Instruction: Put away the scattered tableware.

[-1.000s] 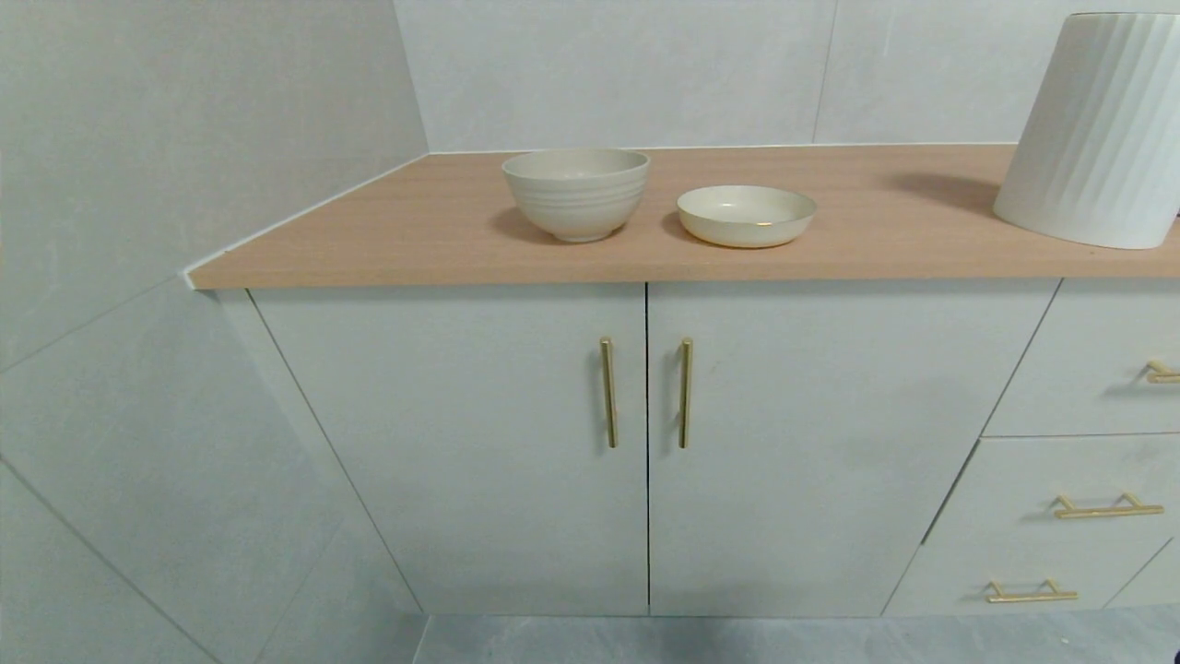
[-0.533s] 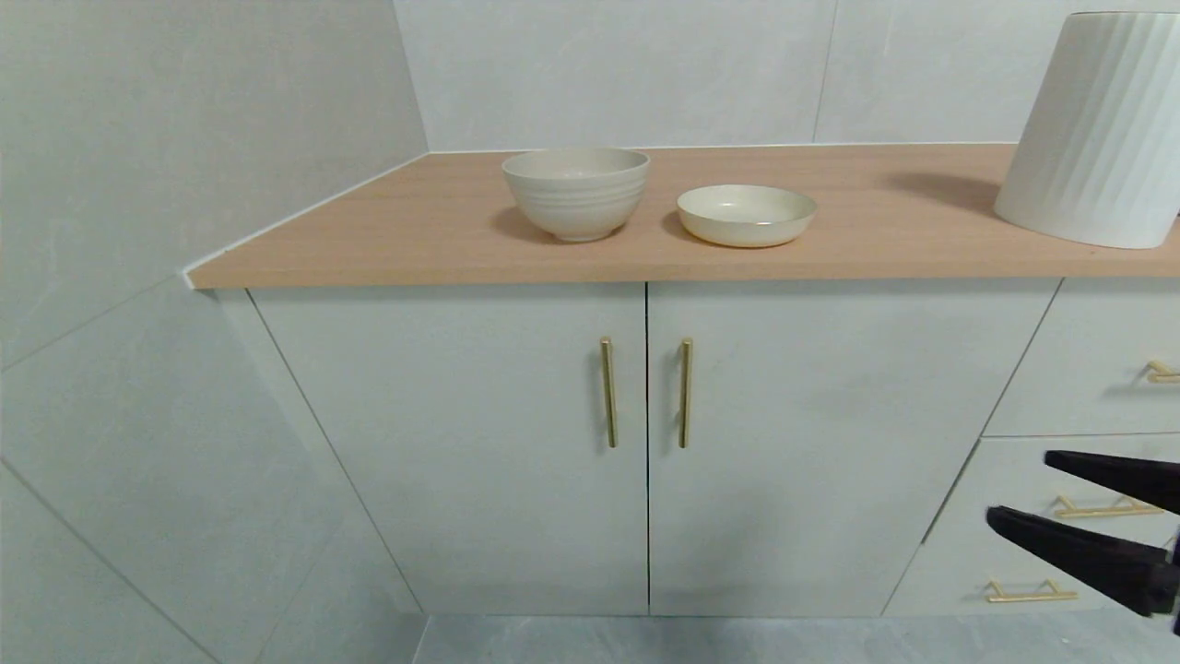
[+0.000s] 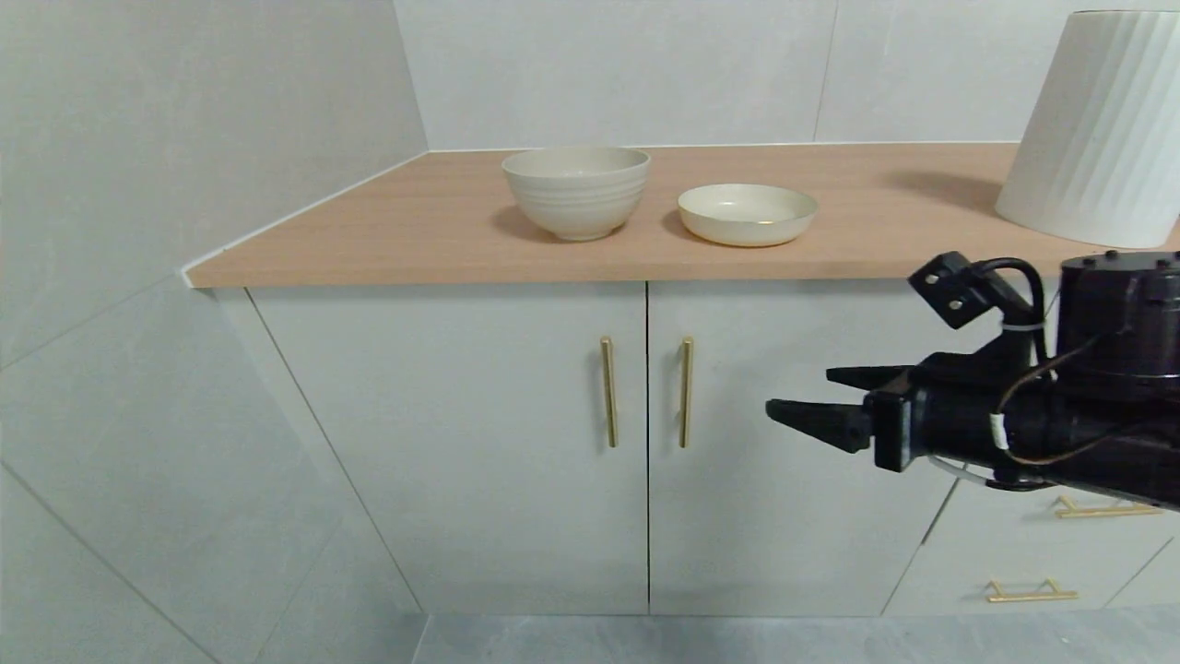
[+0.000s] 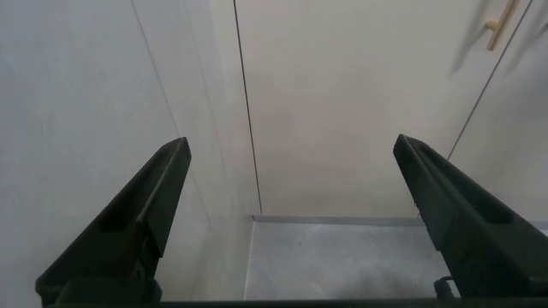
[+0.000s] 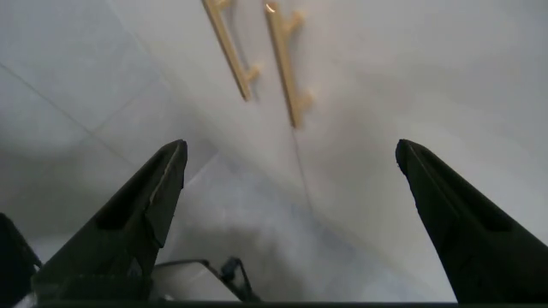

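The released right gripper (image 3: 800, 391) is hovering before the cabinet door (image 3: 737, 526), below the bowl (image 3: 576, 192) and dish (image 3: 747, 214) on the bench (image 3: 406, 235).

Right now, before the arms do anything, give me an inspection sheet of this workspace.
Surface: wooden countertop, level.
Job's things: deep ribbed bowl and shallow dish, upright, side by side, apart, neither held.
Clutter: white ribbed container at the counter's right end.
Grippers: right gripper, fingers open, in front of the right cabinet door, below the counter; left gripper, fingers open, held back from the cabinet.
Cables: black cable looped at the right wrist.
Surroundings: cabinet doors shut, brass handles; tiled walls.
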